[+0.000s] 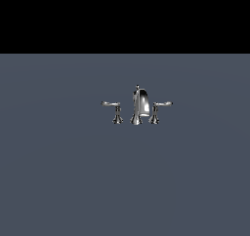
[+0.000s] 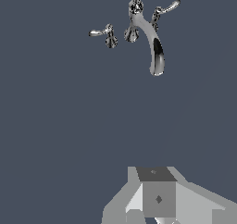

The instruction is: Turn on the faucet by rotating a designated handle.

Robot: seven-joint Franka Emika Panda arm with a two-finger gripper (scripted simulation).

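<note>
The chrome faucet (image 1: 137,106) stood alone on the grey floor (image 1: 58,181), its handle (image 1: 112,105) on the exterior view's left. The gripper (image 2: 159,218) hung well apart from it — fingers hidden, so I couldn't tell its state.

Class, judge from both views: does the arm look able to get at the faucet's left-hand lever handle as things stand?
Probably yes. Nothing lies between the gripper and the handle on the bare surface. Only the spout stands beside it, apart. The gripper is off from the faucet.

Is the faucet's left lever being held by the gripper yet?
No. The handle stands untouched on its pedestal; the gripper is far off.
</note>
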